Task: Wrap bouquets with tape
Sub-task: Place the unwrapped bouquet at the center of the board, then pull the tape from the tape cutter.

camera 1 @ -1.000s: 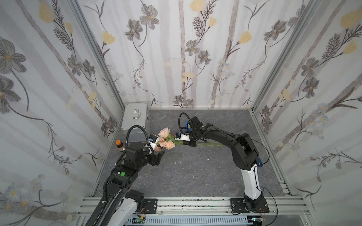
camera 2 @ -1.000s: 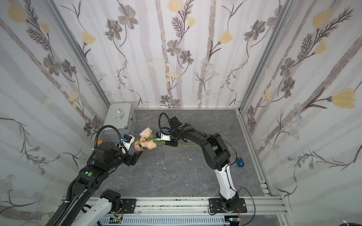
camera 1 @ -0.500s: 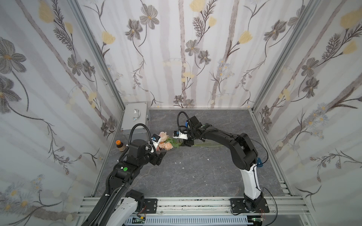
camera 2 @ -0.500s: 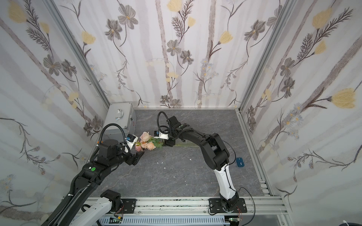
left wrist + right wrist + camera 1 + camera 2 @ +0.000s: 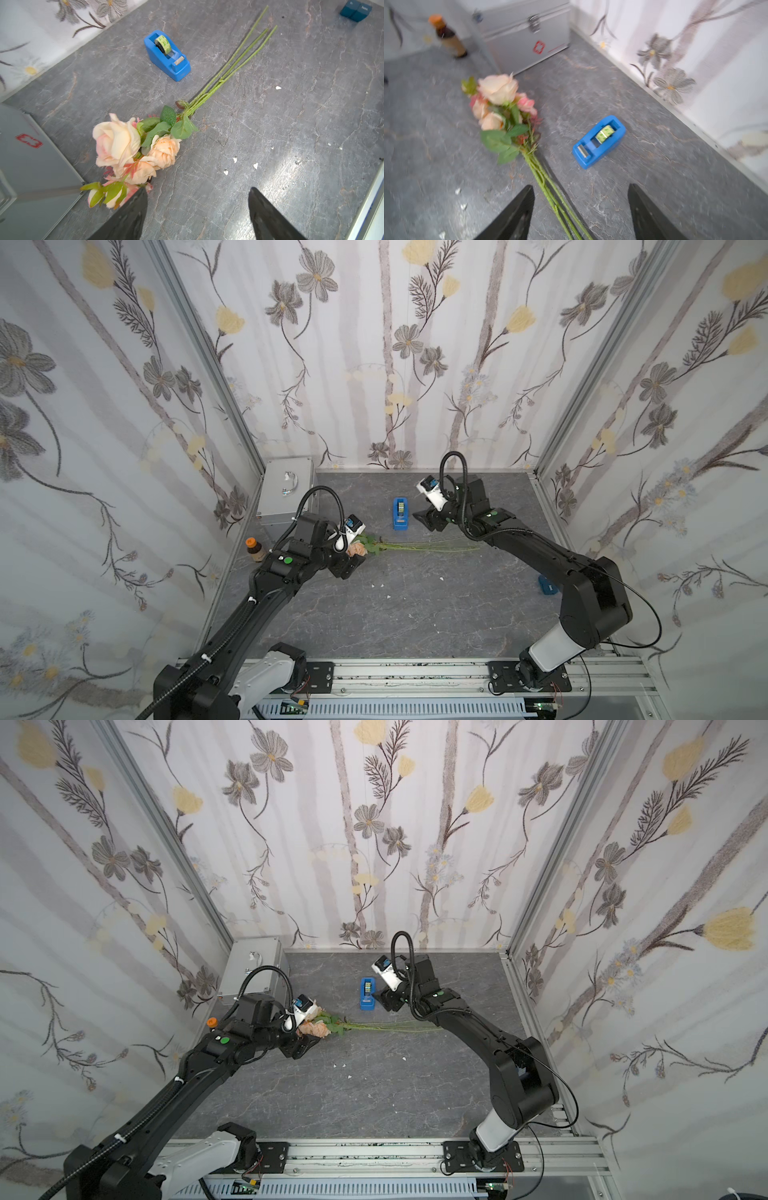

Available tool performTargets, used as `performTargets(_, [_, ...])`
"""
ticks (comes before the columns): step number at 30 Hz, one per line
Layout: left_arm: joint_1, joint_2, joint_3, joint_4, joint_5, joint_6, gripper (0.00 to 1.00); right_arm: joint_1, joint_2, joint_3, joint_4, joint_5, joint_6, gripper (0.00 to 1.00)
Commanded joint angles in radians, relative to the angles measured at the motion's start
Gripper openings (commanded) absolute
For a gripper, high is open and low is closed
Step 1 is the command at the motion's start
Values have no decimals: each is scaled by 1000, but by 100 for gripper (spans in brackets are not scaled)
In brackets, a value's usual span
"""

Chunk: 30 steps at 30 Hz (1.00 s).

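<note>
The bouquet (image 5: 360,549) of pink and peach roses lies flat on the grey table, its thin green stems (image 5: 432,548) running to the right; it also shows in the other top view (image 5: 318,1028). Behind the stems stands the blue dispenser with the pale-green tape (image 5: 400,513) (image 5: 368,993). My left gripper (image 5: 348,569) (image 5: 198,190) is open, and one finger lies beside the flower heads (image 5: 128,149). Just right of the tape dispenser (image 5: 600,141), my right gripper (image 5: 424,519) (image 5: 580,187) hovers open. The stems (image 5: 550,187) lie loose on the table below and between its fingers.
A silver first-aid case (image 5: 286,493) stands at the back left, with a brown bottle with an orange cap (image 5: 254,549) in front of it. A dark-blue block (image 5: 546,585) lies near the right wall. White scraps (image 5: 384,589) dot the table's middle.
My right gripper has opened, let go of the stems and drawn back to the right, uncovering the tape dispenser. The bouquet now lies flat. The left gripper has shifted slightly.
</note>
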Motion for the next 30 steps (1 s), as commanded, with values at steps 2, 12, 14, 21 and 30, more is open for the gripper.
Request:
performTargets(2, [-38,116,65,23,44,101,77,-36,-2,-35,140,-148,491,62])
performTargets(12, [-93,321,133,55,43,177,73,-52,260,47,374,-322,1004,40])
performTargets(14, [-95,342,136,58,42,195,73,-54,305,56,410,-317,1067,36])
performTargets(21, [-95,403,167,36,19,236,71,-55,471,212,280,-317,1096,28])
performTargets(30, [-95,437,183,31,13,251,71,-69,593,307,152,-317,1058,25])
